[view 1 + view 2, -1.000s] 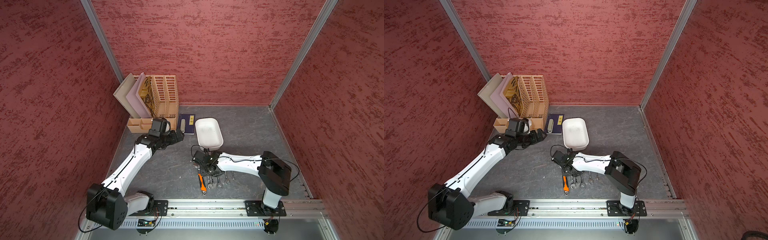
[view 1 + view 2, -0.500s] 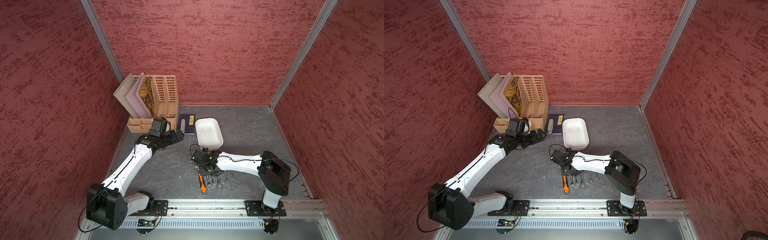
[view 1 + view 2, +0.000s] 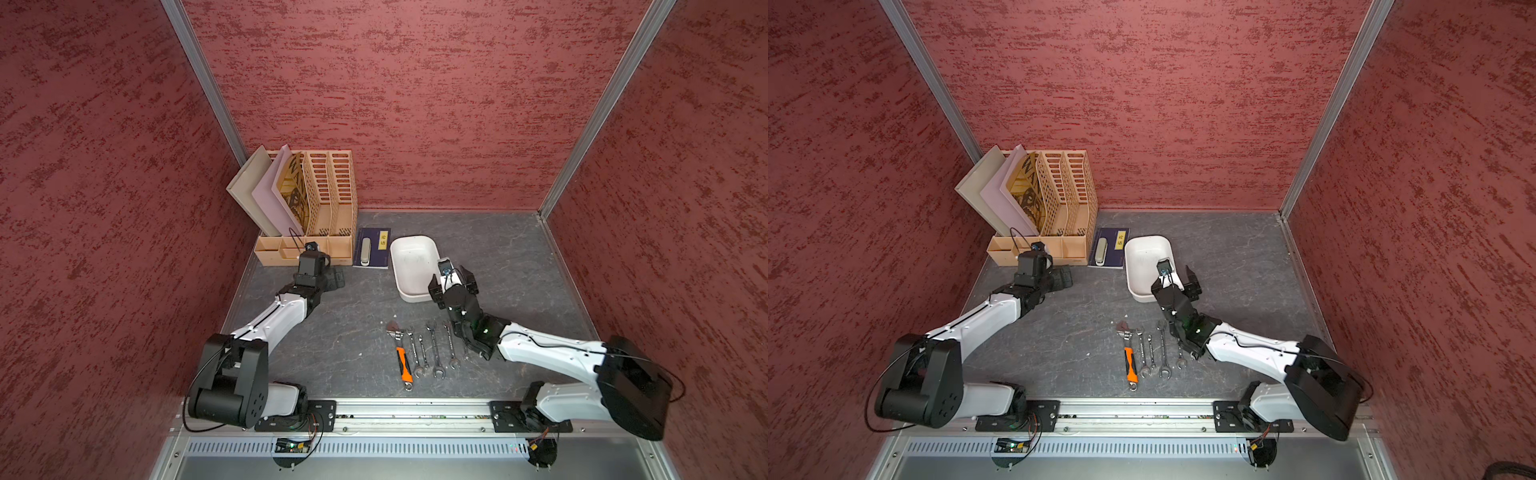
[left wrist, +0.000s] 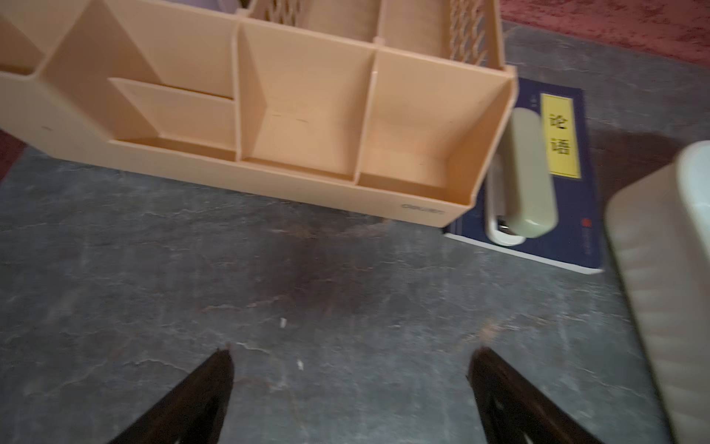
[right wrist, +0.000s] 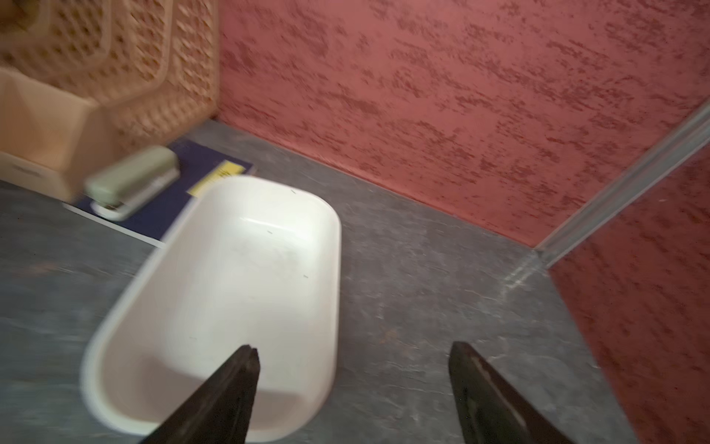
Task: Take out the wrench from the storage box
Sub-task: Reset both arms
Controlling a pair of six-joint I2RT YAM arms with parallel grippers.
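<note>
Right pincer (image 5: 355,348) hangs over the storage box (image 5: 230,288) corner, wrenches (image 3: 434,349) nearer the robot's base.

A peach file organizer (image 3: 332,195) stands in the back corner of the grey bench (image 3: 340,345), against the red textured walls (image 3: 395,104). Its slotted dividers stand upright. At one end, three flat sheets lean outward: a beige board (image 3: 249,195), a pink one (image 3: 270,203) and a yellow-and-black patterned one (image 3: 293,195). Low open compartments (image 3: 286,249) run along the organizer's front. Just beside the organizer, at the end away from the sheets, a dark blue book (image 3: 380,259) with a yellow label (image 3: 382,241) lies flat. A grey-green stapler (image 3: 365,251) rests on the book, along the side nearest the organizer. Well in front of the organizer, a metal rail (image 3: 415,409) lines the bench edge.
</note>
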